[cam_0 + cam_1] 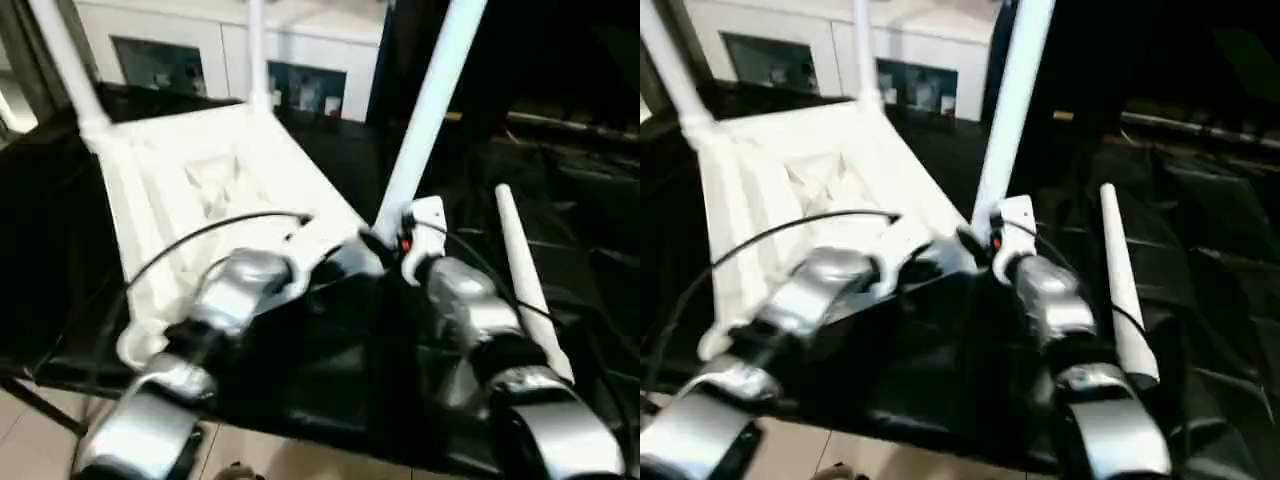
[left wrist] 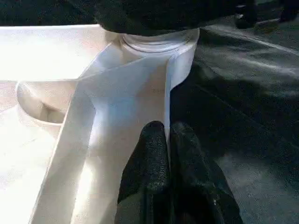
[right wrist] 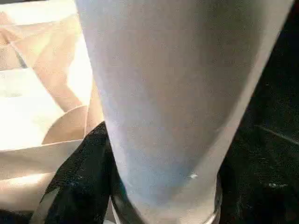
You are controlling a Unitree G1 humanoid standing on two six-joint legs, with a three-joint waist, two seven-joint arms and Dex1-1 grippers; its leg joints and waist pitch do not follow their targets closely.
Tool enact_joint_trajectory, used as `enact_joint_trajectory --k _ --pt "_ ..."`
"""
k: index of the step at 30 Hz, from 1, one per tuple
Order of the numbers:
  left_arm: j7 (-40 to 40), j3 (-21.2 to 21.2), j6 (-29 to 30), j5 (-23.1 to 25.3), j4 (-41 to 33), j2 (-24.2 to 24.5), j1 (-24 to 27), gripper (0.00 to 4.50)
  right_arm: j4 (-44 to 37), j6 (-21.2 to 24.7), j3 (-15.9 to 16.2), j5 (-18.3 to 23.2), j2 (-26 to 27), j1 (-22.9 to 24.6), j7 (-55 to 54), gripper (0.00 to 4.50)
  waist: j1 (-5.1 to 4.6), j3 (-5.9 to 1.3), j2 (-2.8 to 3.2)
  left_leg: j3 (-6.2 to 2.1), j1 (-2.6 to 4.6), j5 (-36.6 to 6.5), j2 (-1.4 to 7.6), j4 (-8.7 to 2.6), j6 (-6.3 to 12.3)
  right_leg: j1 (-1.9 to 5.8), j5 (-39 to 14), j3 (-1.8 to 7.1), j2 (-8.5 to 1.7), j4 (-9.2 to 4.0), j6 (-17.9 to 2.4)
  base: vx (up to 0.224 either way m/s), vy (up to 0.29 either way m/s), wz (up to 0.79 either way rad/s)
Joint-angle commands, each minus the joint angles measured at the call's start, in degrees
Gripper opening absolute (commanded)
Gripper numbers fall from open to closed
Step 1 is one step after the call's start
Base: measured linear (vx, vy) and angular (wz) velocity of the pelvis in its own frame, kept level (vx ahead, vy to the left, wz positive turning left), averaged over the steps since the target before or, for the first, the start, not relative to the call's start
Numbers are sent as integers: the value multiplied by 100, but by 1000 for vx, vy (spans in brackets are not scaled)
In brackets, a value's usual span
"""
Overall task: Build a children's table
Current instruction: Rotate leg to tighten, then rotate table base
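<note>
Left claw (image 2: 167,140) pressed together against rim of upturned table top (image 1: 200,190) on black desk (image 1: 560,200). Right claw (image 3: 159,186) spread around upright leg (image 1: 430,110); loose leg (image 1: 530,280) lying alongside.

Upturned white table top (image 1: 200,190), three legs upright, fourth leg (image 1: 530,285) loose beside right forearm (image 1: 480,310).

From my seat I see a black-draped work surface (image 1: 560,250) spreading beneath and beyond the grippers. Well past them stands a white cabinet (image 1: 225,45) with glass doors. Pale tiled floor (image 1: 30,440) shows nearest me.
</note>
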Motion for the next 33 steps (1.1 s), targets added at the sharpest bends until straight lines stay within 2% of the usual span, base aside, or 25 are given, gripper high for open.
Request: enact_joint_trajectory --k 1,4,5,7,9,10,11,14,16,17,18,19,20,21,22,23,24,26,28,29,30,31,33 --pt "117 89 -198 -52 -24 -76 -117 0 399 175 40 -184 -6 227 -133 266 3 -386 1 -169 28 -918 355 -389 196 297 -1261 343 -614 -441 -1005 0 0 0" --pt "71 54 -262 -53 5 -46 -79 0 343 -44 101 -237 10 231 -61 266 3 -376 1 -174 37 -1026 364 -397 190 291 -1438 345 -626 -462 -971 0 0 0" --pt "53 46 -290 -53 8 -22 -63 0 316 -113 95 -212 6 234 -20 320 0 -373 3 -176 41 -1056 365 -399 189 285 -1481 345 -620 -466 -959 0 0 0" --pt "17 73 -356 -67 29 6 -48 0 258 -194 55 -111 -1 215 78 334 -2 -371 -15 -178 34 -1060 367 -403 196 292 -1491 345 -621 -463 -950 0 0 0" --pt "0 87 -388 -79 22 13 -42 0 235 -214 84 -143 -23 209 102 362 1 -375 -21 -172 24 -1016 360 -396 212 300 -1461 349 -625 -462 -958 0 0 0" --pt "-32 93 -440 -96 11 19 -37 0 205 -260 118 -203 -55 206 112 362 5 -377 -14 -175 24 -983 364 -395 217 299 -1425 350 -629 -456 -970 0 0 0" --pt "-50 95 -498 -107 3 19 -27 0 173 -334 142 -243 -90 214 153 370 3 -370 -74 -173 22 -967 361 -394 250 299 -1506 338 -628 -450 -955 0 0 0" --pt "-184 66 -843 -175 -138 9 44 0 -365 -437 -4 53 -303 460 742 370 24 -355 -153 -162 2 -962 355 -384 328 306 -1748 343 -645 -483 -816 0 0 0" --pt "-194 70 -886 -191 -161 3 57 0 -463 -439 -26 107 -336 512 845 370 44 -366 -113 -167 14 -851 374 -385 377 281 -1591 346 -632 -452 -813 0 0 0" --pt "-135 124 -974 -240 -215 -39 75 0 -855 -393 -69 286 -454 733 1187 370 56 -371 -86 -162 11 -807 366 -377 407 286 -1462 345 -622 -445 -852 0 0 0" --pt "-97 216 -1045 -333 -269 -96 80 0 -1266 -295 -86 451 -606 988 1522 370 89 -366 -104 -154 -1 -761 365 -361 493 304 -1268 353 -612 -434 -828 0 0 0" --pt "-99 251 -1043 -374 -290 -113 78 29 -1378 -259 -89 499 -650 1057 1616 373 123 -379 -117 -152 13 -687 378 -354 551 293 -1099 350 -611 -418 -872 0 0 0" --pt "-89 458 -964 -596 -394 -203 52 47 -1897 -109 -91 713 -859 1387 2045 375 121 -387 -78 -151 -4 -637 354 -347 586 315 -983 345 -596 -400 -922 0 0 0" --pt "-131 545 -901 -704 -451 -220 32 47 -2096 -55 -81 791 -944 1519 2224 375 163 -407 -82 -147 -6 -552 368 -317 649 316 -734 348 -596 -383 -954 0 0 0" --pt "-139 547 -897 -709 -459 -217 32 58 -2111 -49 -81 798 -949 1528 2237 375 169 -421 -102 -144 -14 -474 360 -305 696 325 -552 344 -591 -357 -1007 0 0 0" --pt "-180 599 -885 -758 -588 -165 13 58 -2382 73 -84 927 -1035 1686 2448 375 164 -431 -100 -155 -57 -343 359 -293 759 326 -304 329 -593 -326 -1133 0 0 0" --pt "-114 664 -891 -773 -628 -142 -3 69 -2494 130 -78 980 -1065 1745 2534 375 162 -426 -96 -160 -64 -365 375 -288 780 324 -265 320 -598 -319 -1209 0 0 0" --pt "76 867 -898 -826 -756 -51 -22 80 -2668 213 -22 1036 -1137 1841 2724 375 126 -392 -109 -155 -57 -550 371 -300 760 309 -563 305 -591 -375 -1193 0 0 0" --pt "229 1065 -838 -859 -903 88 -21 101 -2843 353 60 1053 -1205 1925 2860 375 101 -376 -120 -162 -59 -712 366 -312 655 317 -993 298 -597 -410 -1106 0 0 0" --pt "298 1153 -801 -843 -1024 197 9 104 -2930 401 102 1060 -1229 1965 2915 375 95 -359 -128 -160 -54 -778 359 -314 602 310 -1230 305 -594 -442 -995 0 0 0" --pt "391 1292 -647 -848 -1199 332 60 119 -3070 545 164 1094 -1259 2023 2972 375 96 -353 -110 -166 -39 -837 359 -330 545 299 -1460 306 -587 -464 -895 0 0 0" --pt "486 1430 -457 -813 -1415 524 137 119 -3154 565 258 1041 -1279 2066 2998 375 94 -366 -74 -181 -36 -826 381 -335 472 301 -1418 310 -590 -425 -883 0 0 0" --pt "567 1523 -304 -774 -1606 701 217 138 -3238 605 329 1000 -1288 2105 3021 375 61 -362 -69 -188 -32 -830 378 -344 432 280 -1362 302 -564 -426 -865 0 0 0"
